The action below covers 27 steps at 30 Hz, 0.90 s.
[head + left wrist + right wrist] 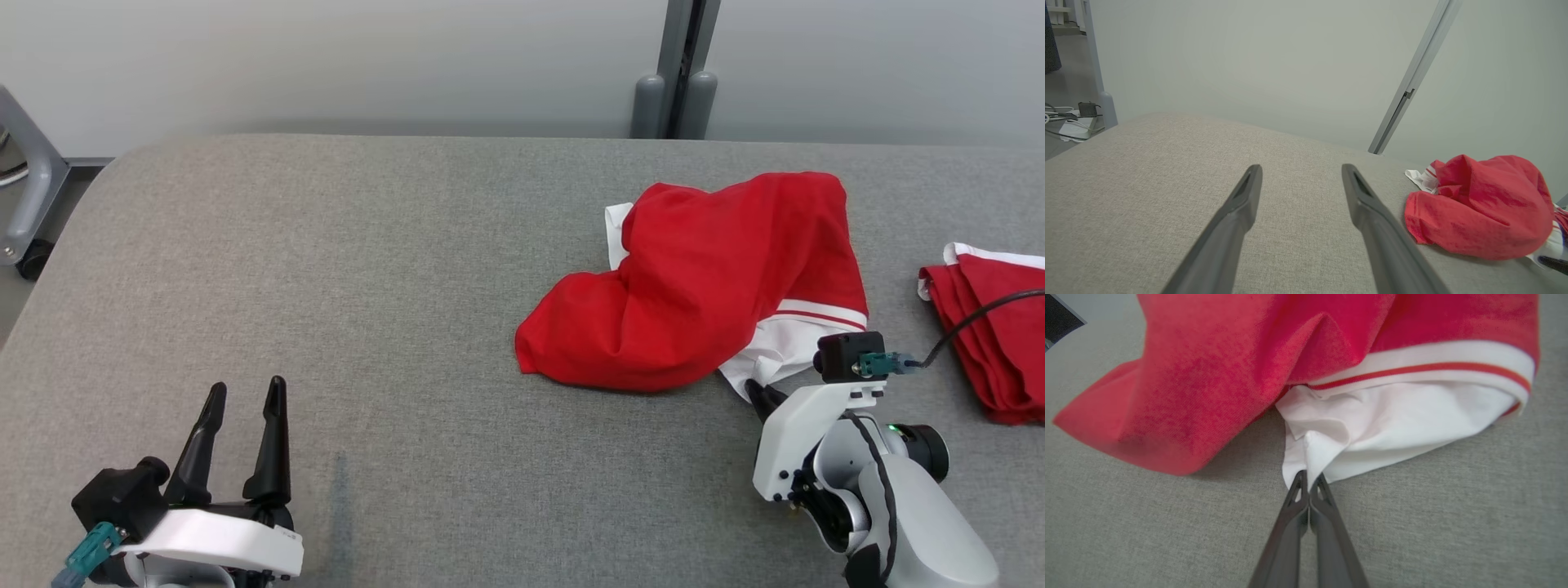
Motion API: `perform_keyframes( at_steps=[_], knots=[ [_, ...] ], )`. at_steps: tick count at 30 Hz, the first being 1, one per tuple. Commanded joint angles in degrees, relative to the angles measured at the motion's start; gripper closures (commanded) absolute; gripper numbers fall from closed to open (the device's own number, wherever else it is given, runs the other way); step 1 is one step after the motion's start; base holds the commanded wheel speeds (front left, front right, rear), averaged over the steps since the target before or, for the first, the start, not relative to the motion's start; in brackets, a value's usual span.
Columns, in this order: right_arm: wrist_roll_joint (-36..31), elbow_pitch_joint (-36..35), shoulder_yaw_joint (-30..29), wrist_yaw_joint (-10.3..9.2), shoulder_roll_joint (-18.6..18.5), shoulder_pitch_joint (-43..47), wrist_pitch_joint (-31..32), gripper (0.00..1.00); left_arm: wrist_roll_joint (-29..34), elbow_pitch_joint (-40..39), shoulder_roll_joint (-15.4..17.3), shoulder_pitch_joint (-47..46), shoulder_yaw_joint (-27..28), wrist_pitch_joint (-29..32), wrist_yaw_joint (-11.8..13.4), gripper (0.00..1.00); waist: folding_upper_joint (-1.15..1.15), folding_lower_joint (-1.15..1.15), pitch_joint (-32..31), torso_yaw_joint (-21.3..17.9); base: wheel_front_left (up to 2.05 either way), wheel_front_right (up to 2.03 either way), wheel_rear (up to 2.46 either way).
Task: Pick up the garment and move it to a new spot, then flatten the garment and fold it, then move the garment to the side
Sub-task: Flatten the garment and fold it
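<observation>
A crumpled red garment with white trim lies in a heap on the grey table, right of centre. My right gripper sits at its near right edge. In the right wrist view the right gripper is shut on a white fold of the garment, pinched between the fingertips. My left gripper rests open at the lower left, far from the cloth, with nothing between its fingers. The left wrist view has that open gripper pointing over bare table, with the garment off to its right.
A second folded red and white cloth lies at the table's right edge. A grey post stands behind the far edge, and a wheeled grey frame is off the left corner. Cables lie on the floor.
</observation>
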Motion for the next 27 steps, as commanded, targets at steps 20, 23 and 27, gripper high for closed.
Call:
perform_keyframes(
  at_steps=[20,23,27],
  knots=[
    [3.4,-46.6,-7.7,0.01,-12.0,21.9,27.2,1.00,1.0,-1.7,0.1,3.4,0.6,-0.1,1.2,0.00,0.00,0.00,-4.4,-11.4,0.00,0.00,0.00],
    [5.2,-50.7,-9.1,0.01,-11.5,26.6,32.1,1.00,0.7,-1.9,0.5,3.0,0.8,0.0,1.2,0.00,0.00,0.00,-3.9,-12.3,0.00,0.00,0.00],
    [3.9,-50.5,-11.1,0.01,-11.6,31.1,35.8,1.00,0.3,-2.3,1.0,2.2,0.6,0.3,1.0,0.00,0.00,0.00,-2.8,-12.9,0.00,0.00,0.00]
  ],
)
